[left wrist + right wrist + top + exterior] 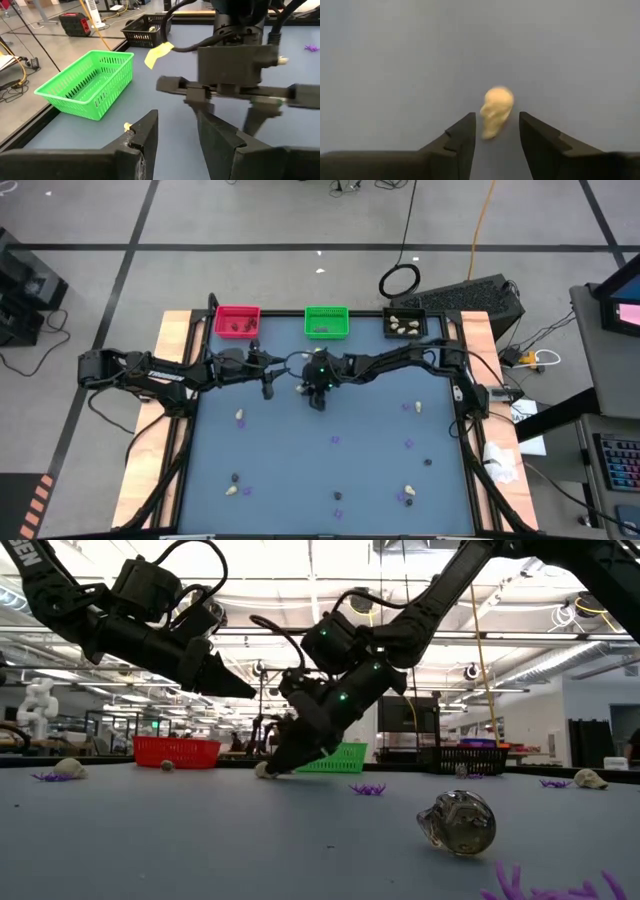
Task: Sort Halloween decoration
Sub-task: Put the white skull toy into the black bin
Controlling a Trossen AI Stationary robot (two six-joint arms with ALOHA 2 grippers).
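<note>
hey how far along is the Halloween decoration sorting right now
Partly done. Some dark pieces lie in the red bin and cream ones in the black bin. In hand: the right end effector is down at the table with a cream skull between its fingers, not lifted. The left end effector hovers nearby. Left: roughly a dozen pieces scattered on the table.

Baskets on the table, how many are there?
3, along the far edge: red rectangular plastic basket left, green rectangular basket middle, black rectangular basket right.
</note>
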